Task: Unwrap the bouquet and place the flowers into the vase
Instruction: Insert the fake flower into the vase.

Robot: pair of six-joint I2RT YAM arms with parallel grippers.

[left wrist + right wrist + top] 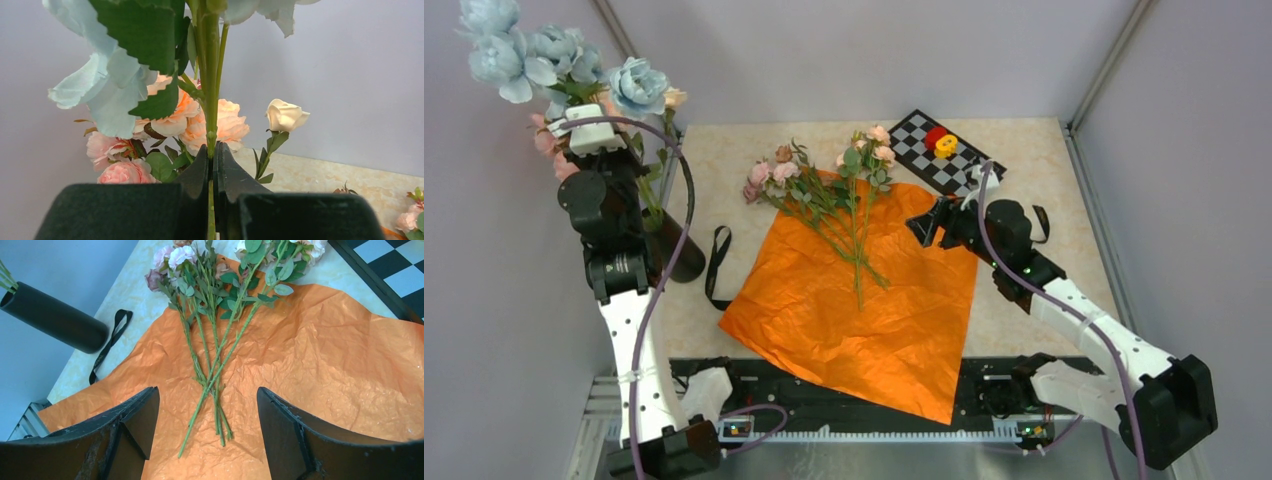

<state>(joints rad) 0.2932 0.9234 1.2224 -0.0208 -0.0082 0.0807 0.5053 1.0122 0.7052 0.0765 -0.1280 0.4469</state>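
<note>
Progress looks roughly halfway, judging from how things lie. At the far left, your left gripper [212, 150] is clamped on a green stem [212, 95] topped with pale-blue blooms, held high above the black vase [52, 317]. Peach and pink blooms cluster below it, and some stems already stand in the vase mouth. You cannot tell whether the held stem's end is inside.

The vase sits close to the left wall and the table's left edge, so there is little room for sideways moves there.

Next along, the black ribbon [716, 262] lies loose on bare tabletop between the vase and the orange paper [864, 310]. The paper is spread flat, so the unwrapping is done. Its near corner hangs past the table's front edge.

Several flowers [829, 195] lie on the paper, stems crossed and blooms toward the far side, waiting to go in.

Your right gripper [921, 228] hovers with its jaws spread and nothing in them, over the paper's right edge. A checkered board [924, 150] lies just behind it, so mind it when you swing.
</note>
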